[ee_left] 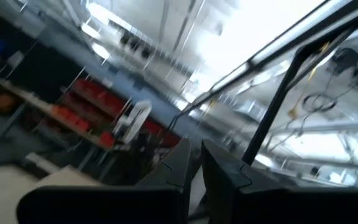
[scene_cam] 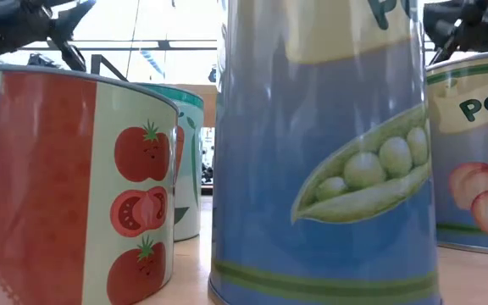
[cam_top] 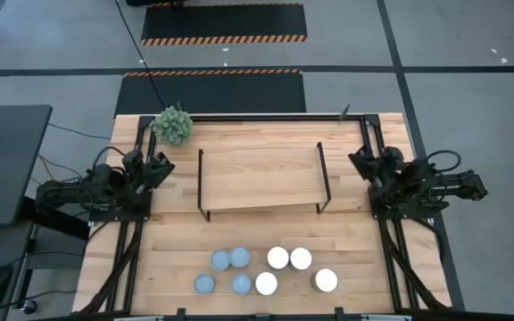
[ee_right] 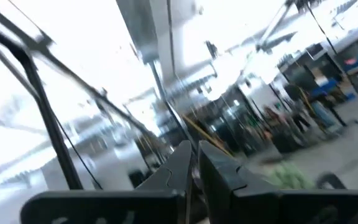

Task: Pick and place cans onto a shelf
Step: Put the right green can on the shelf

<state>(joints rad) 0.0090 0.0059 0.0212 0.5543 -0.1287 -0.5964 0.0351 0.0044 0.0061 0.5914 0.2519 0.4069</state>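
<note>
My left gripper (ee_left: 194, 163) slightly open and right gripper (ee_right: 193, 163) clenched, parked at tabletop sides; 8 cans (cam_top: 266, 270) by front edge, shelf (cam_top: 261, 178) bare.

Two black jointed arms (cam_top: 96, 192) w/ looped cables, black metal rail bases.

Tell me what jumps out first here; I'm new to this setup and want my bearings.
Eight cans cluster at the table's near edge, four blue-topped to the left of four white-topped; in the low view they loom huge, one picturing peas. Behind them the shelf stands empty mid-table, with a green plant at its far left corner. Both arms sit folded at the sides, left pincer slightly open and right pincer shut.
</note>
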